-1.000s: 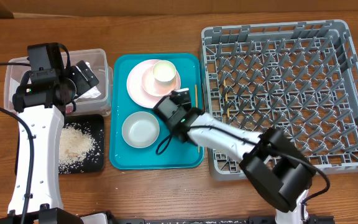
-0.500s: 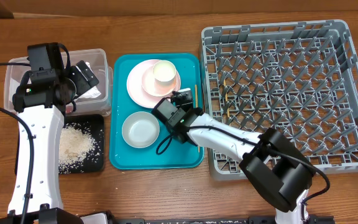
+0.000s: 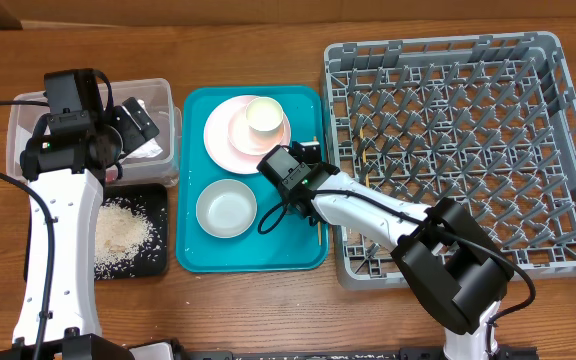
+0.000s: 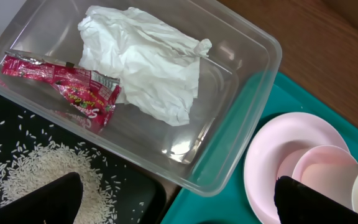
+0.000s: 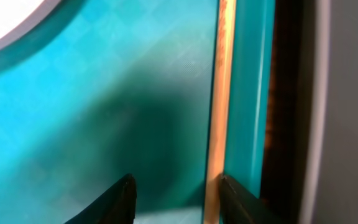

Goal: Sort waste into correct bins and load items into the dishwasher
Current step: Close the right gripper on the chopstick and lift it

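My right gripper (image 3: 306, 160) (image 5: 176, 200) is open, low over the right edge of the teal tray (image 3: 248, 255). A wooden chopstick (image 5: 219, 93) (image 3: 315, 144) lies along that edge, just inside my right finger. My left gripper (image 3: 133, 125) (image 4: 179, 208) is open and empty above the clear tub (image 3: 26, 112) (image 4: 253, 37). The tub holds the white napkin (image 4: 145, 62) and the red sauce packet (image 4: 61, 84). Rice (image 3: 123, 230) (image 4: 42, 180) lies in the black tray (image 3: 158, 195). Stacked pink plates (image 3: 223, 135) carry a cream cup (image 3: 266, 117). A grey bowl (image 3: 226, 207) sits below them.
The grey dish rack (image 3: 458, 150) (image 5: 347, 112) stands right of the teal tray, close against it. The tub and black tray sit left of the teal tray. Wooden table surrounds everything.
My right gripper has moved slightly right, at the tray's right edge by the chopstick. The left arm has not moved.
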You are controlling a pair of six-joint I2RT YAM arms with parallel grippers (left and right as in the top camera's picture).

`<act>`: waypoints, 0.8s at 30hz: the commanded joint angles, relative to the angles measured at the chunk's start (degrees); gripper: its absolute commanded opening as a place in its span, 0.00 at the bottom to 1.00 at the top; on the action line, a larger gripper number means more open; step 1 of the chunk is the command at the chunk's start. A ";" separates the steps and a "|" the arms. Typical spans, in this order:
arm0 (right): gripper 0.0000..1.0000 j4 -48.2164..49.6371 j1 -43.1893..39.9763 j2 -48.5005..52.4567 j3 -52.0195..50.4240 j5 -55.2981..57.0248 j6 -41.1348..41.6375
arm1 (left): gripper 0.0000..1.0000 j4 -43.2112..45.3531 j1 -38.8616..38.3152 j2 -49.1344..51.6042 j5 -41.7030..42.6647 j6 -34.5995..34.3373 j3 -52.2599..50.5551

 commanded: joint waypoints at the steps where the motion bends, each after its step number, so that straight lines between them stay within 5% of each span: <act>1: 0.45 0.02 -0.28 0.55 1.46 -3.67 1.31 | 1.00 0.09 -0.07 -0.20 -0.13 -0.55 1.25; 16: 0.45 0.85 -0.83 0.55 1.46 -7.19 1.27 | 1.00 0.07 -0.07 -0.20 -0.11 -0.55 1.25; 19: 0.62 0.87 -0.83 0.55 1.46 -7.17 1.27 | 1.00 0.09 -0.07 -0.20 -0.11 -0.57 1.25; 24: 0.50 1.07 -1.77 0.55 1.46 -6.97 1.31 | 1.00 0.09 -0.07 -0.20 -0.11 -0.55 1.25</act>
